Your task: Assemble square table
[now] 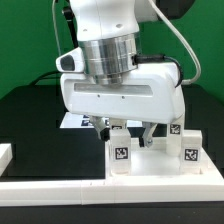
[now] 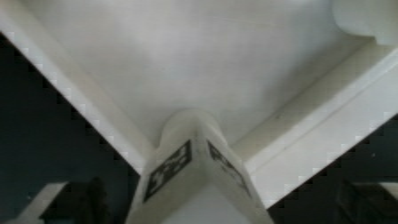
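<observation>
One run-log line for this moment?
white plastic square tabletop against border rail | white tagged block leg upright on it | jaws open around leg

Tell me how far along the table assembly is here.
Done: at least two legs stand upright on the tabletop. In hand: nothing; the gripper is open above it, beside the near leg. Left: I can't see whether any leg is seated.

I count one tabletop (image 1: 150, 172) under my gripper (image 1: 134, 134). Four legs show on it: one (image 1: 120, 156) right below my fingers, another close by it, and two more off to the exterior view's right of me. My wrist camera catches one leg (image 2: 185, 168) and part of another. Behind my gripper lies one marker board (image 1: 74, 121).
</observation>
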Robot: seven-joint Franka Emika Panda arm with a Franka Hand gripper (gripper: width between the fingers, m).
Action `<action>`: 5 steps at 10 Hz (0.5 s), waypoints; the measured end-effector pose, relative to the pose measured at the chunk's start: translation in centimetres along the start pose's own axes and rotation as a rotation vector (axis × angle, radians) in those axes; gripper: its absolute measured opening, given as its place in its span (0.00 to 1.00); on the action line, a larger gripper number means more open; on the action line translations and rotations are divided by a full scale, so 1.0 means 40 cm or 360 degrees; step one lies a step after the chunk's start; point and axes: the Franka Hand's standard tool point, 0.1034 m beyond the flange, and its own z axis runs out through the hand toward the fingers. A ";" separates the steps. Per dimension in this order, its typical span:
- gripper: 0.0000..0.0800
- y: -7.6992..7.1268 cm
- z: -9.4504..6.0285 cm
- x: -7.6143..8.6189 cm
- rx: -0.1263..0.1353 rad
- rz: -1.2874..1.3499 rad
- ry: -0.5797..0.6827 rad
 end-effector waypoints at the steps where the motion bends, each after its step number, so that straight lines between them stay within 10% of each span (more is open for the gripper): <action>1: 0.81 0.001 0.002 0.005 -0.0023 -0.0326 0.0031; 5: 0.81 0.015 0.015 0.011 -0.0022 -0.0702 0.0110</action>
